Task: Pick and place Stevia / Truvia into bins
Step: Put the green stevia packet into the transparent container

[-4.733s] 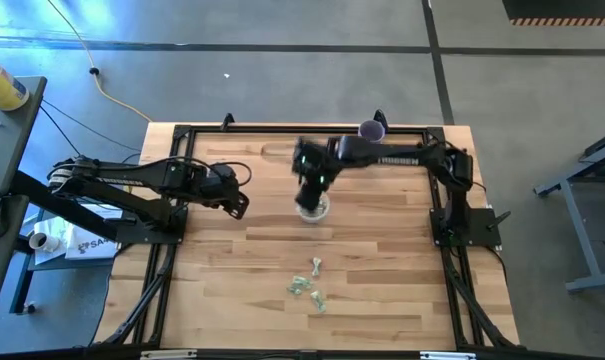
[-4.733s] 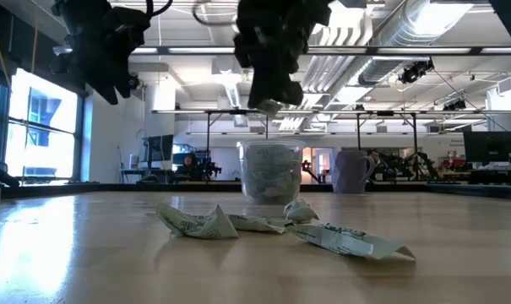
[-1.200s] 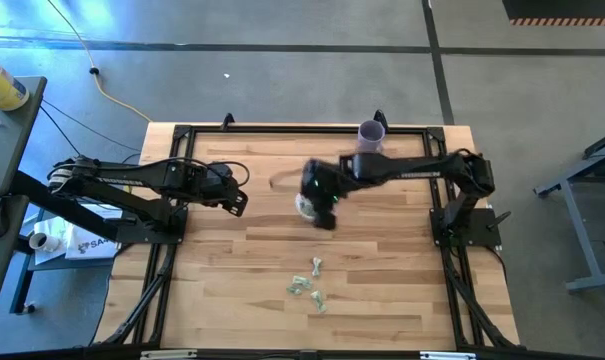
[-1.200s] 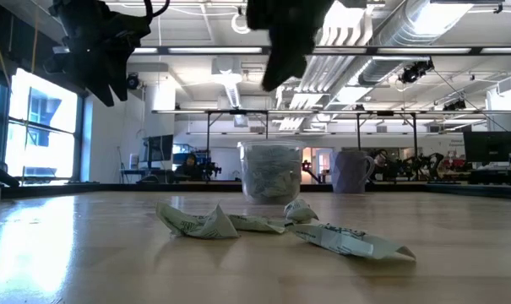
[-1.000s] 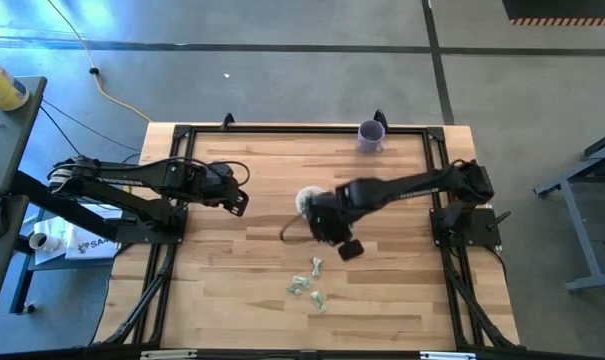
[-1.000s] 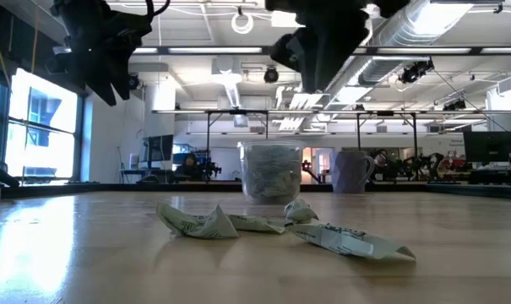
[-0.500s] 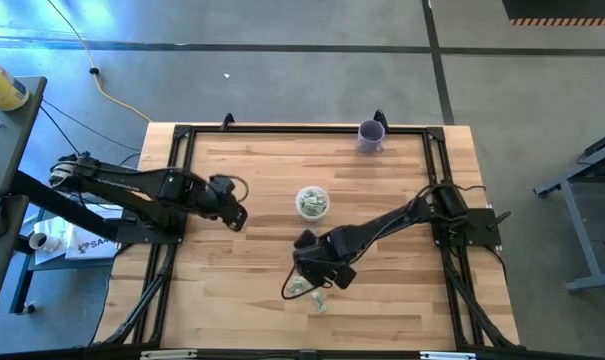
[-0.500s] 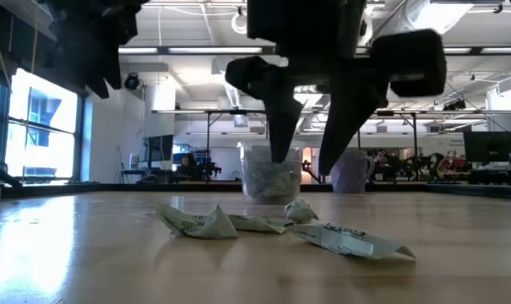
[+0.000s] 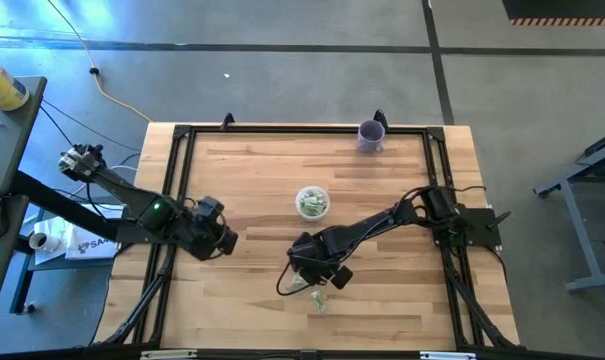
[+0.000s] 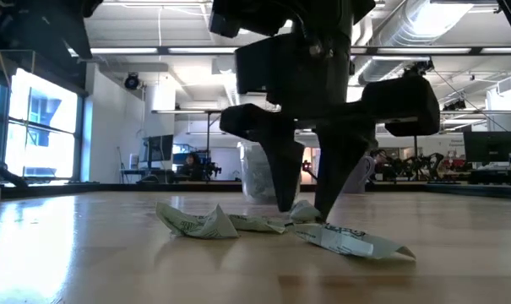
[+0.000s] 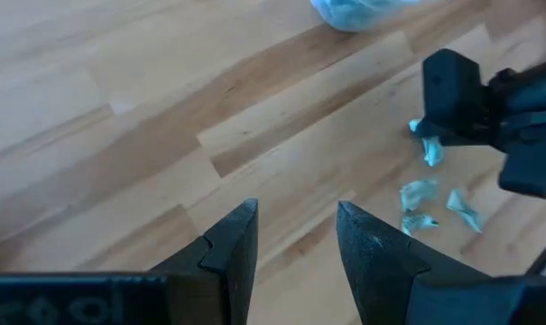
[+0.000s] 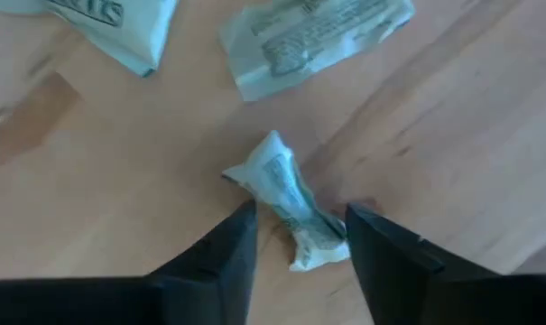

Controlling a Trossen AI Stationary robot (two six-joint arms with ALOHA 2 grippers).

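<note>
Tabletop: right hand (image 12: 295,239) reaches down, fingers parted around a packet (image 12: 291,203); left hand (image 11: 295,236) hovers parted.

- the high view looks straight down from far above, taking in the whole surface (image 9: 252,180), both arms and the floor around.
- the low view sits at surface height, facing level across into the room behind, very near the crumpled packets (image 10: 238,224).
- the left wrist view looks down over the bare boards, with the packets and the other arm farther off.
- the right wrist view hangs close above one twisted packet (image 12: 291,203); every view shares these packets.
</note>
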